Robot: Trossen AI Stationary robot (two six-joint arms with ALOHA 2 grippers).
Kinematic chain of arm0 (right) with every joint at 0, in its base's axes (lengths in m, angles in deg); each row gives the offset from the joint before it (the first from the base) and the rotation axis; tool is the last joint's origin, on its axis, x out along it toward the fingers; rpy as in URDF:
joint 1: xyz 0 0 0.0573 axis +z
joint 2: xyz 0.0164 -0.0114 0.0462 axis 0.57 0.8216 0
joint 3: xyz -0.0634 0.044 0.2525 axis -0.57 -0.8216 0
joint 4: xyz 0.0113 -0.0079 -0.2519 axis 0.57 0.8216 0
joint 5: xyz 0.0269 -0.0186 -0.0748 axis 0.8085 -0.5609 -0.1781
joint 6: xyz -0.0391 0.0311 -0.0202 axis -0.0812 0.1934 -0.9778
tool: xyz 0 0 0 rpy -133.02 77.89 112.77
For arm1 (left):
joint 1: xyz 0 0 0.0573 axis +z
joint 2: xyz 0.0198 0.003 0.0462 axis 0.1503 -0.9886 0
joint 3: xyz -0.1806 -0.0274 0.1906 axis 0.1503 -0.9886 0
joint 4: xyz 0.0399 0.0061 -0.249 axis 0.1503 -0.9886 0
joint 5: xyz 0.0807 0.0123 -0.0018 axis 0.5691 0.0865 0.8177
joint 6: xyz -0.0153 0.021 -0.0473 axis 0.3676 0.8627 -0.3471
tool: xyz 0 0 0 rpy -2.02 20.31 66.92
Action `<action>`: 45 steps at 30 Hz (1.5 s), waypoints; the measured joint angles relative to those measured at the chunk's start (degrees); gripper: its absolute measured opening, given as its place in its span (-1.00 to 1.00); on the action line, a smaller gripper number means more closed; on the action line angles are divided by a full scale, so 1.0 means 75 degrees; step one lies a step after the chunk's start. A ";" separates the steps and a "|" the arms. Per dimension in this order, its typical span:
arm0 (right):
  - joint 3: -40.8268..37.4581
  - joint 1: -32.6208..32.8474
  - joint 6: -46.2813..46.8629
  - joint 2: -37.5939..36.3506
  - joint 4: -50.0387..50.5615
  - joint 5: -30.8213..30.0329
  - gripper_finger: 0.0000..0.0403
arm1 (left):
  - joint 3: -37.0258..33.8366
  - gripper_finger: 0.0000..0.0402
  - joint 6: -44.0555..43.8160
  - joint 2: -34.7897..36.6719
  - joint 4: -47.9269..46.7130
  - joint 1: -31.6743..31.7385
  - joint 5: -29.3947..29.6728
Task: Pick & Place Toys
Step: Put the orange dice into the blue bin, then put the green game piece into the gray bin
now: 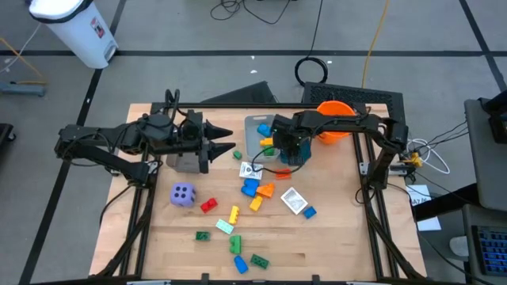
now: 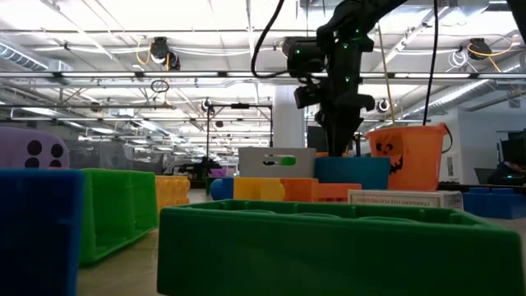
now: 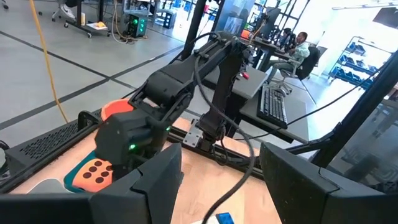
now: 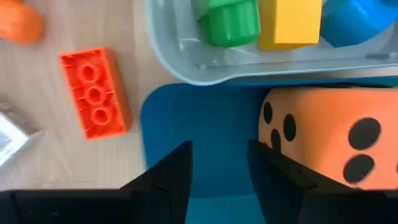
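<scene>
Orange dice (image 4: pixel 323 140): black-dotted, lying inside the teal bin (image 4: pixel 193 143), just beside the right gripper's fingers.
Grey bin (image 4: pixel 186 62): touching the teal bin's edge; it holds a green brick (image 4: pixel 233 22), a yellow brick (image 4: pixel 289 22) and a blue brick (image 4: pixel 360 22).
Orange brick (image 4: pixel 94 93): flat on the table, just beside both bins.
Right gripper (image 4: pixel 217 165): hanging over the teal bin, fingers spread a little with bare teal floor between them, gripping nothing.
Purple dice (image 1: pixel 183 195): black-dotted, on the table near the left arm, well apart from the bins.
Loose bricks: a red brick (image 1: pixel 208 206), a yellow brick (image 1: pixel 234 214) and several green and blue ones are scattered across the middle of the table.
White packet (image 1: pixel 293 200): lying on the table, near the teal bin.
Left gripper (image 1: pixel 226 141): held above the table beside the grey bin, fingers apart and empty.
Orange bucket (image 1: pixel 334 119): at the far edge, behind the right arm.
</scene>
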 joint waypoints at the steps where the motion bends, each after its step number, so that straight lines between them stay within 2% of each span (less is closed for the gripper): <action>1: -0.0005 -0.0032 -0.0035 0.0016 -0.0020 -0.0084 -0.29 | 0.0000 0.13 0.0010 0.0001 0.0000 0.0000 0.0000; 8: -0.0005 -0.0124 -0.0293 -0.0010 -0.0372 -0.1344 -0.29 | 0.0000 0.13 0.0072 0.0000 -0.0006 0.0000 0.0025; 18: -0.0005 -0.0160 -0.0290 -0.0021 -0.0389 -0.1354 -0.29 | 0.0000 0.13 0.0116 0.0001 -0.0009 0.0000 0.0032; 23: -0.0005 -0.0110 -0.0153 -0.0483 -0.0384 -0.1273 -0.29 | 0.0000 0.13 0.0113 0.0000 -0.0006 0.0000 0.0032; 26: -0.0005 -0.0053 0.0225 -0.0962 -0.0418 -0.0697 -0.29 | 0.0000 0.13 0.0111 0.0002 -0.0006 0.0000 0.0032; 29: -0.0005 -0.0005 0.0897 -0.1472 -0.0660 0.0217 -0.29 | 0.0000 0.13 0.0117 0.0004 -0.0059 0.0000 0.0028; 35: -0.0005 0.0130 0.2571 -0.2104 -0.1752 0.1677 -0.29 | 0.0006 0.13 -0.0255 0.0093 -0.0890 -0.0091 -0.0060; 41: -0.0008 0.0554 0.4130 -0.2215 -0.3204 0.2477 -0.29 | 0.0006 0.13 -0.0972 0.0082 -0.1833 -0.0460 -0.0584; 45: -0.0005 0.0994 0.4782 -0.2203 -0.4254 0.2446 -0.29 | 0.0003 0.13 -0.1411 0.0079 -0.2656 -0.0811 -0.0541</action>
